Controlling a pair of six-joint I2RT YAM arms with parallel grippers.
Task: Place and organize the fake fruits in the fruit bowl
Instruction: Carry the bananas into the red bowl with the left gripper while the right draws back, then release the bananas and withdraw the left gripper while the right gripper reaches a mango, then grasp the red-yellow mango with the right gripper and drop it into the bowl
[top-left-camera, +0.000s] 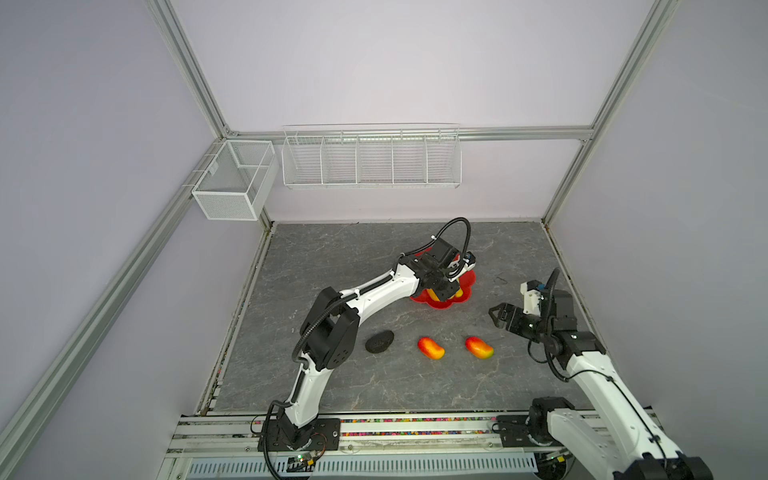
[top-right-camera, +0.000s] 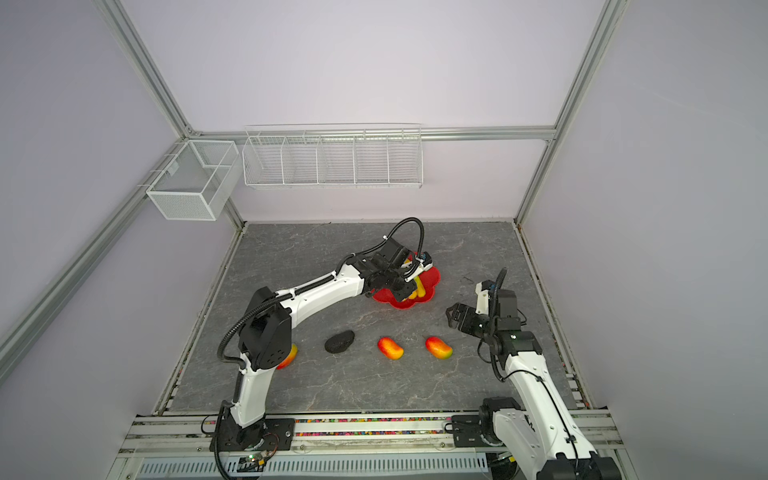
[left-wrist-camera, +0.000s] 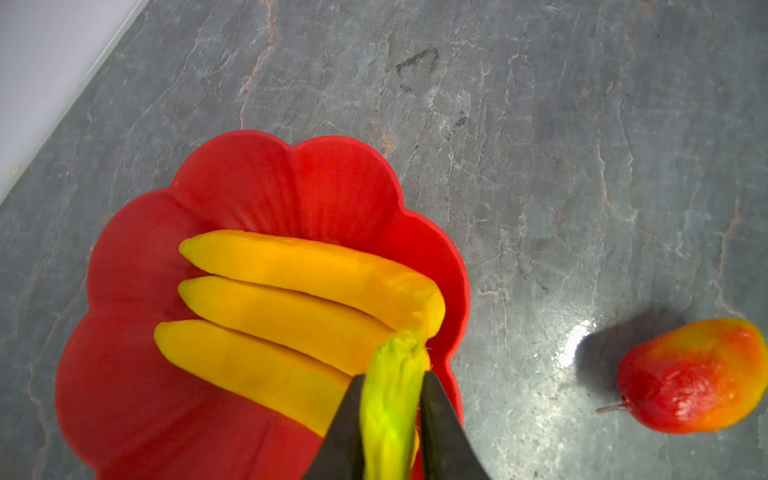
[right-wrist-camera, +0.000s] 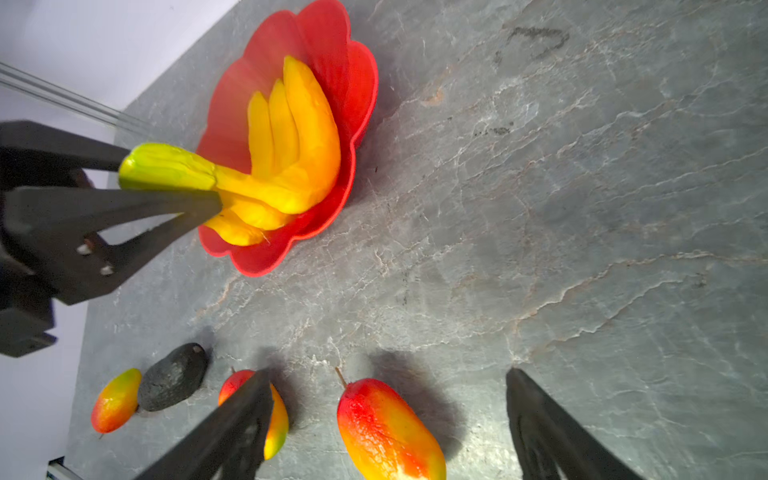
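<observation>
left gripper (left-wrist-camera: 392, 376): jaws pinched on the green stem of the banana bunch (left-wrist-camera: 291, 299)
banana bunch: lying inside the red fruit bowl (left-wrist-camera: 291, 178)
right gripper (top-left-camera: 495, 318): spread wide, empty, above the table (right-wrist-camera: 540, 208)
remaining: three mangoes (right-wrist-camera: 386, 428) and the avocado (right-wrist-camera: 172, 378), on the table

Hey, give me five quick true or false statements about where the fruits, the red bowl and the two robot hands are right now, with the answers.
1. The bananas lie in the red bowl. True.
2. The avocado is in the bowl. False: it lies on the table, outside the bowl.
3. The right hand holds a mango. False: it is open and empty.
4. The left hand has the bananas' green stem between its fingers. True.
5. Three mangoes lie on the table. True.
</observation>
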